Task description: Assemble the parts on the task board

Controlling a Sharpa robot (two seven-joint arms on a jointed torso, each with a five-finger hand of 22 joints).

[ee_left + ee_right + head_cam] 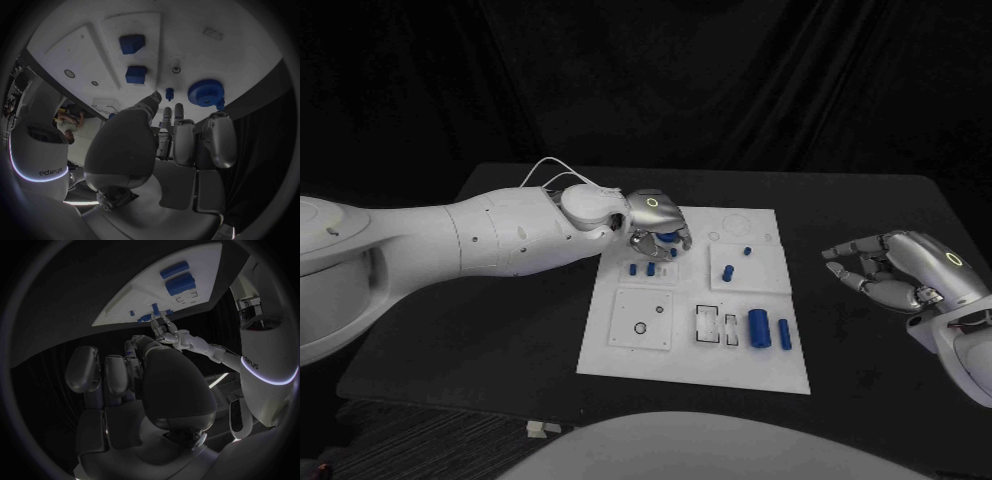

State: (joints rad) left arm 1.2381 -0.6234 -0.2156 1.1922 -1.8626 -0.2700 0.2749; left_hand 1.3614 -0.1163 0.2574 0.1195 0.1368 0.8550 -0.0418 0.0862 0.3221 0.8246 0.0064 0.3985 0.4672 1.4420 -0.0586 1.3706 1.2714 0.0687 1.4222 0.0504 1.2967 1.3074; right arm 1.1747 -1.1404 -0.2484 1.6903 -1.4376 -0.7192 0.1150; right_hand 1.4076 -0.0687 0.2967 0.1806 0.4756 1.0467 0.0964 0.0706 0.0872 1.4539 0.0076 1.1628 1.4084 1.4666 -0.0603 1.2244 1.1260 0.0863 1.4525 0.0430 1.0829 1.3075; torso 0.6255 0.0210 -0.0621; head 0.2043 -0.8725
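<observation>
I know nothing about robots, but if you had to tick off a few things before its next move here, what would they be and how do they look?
1. Left hand over the white board: ok, it hovers above the far left part.
2. Left hand holding a part: cannot tell; the left wrist view shows its fingers bare, but the blue gear sits close to them.
3. Right hand out of the way: ok, off the board's right side, fingers curled, nothing in it.
4. Two blue cylinders free to pick: ok, lying on the near right of the board.
5. Board flat on the table: ok.
</observation>
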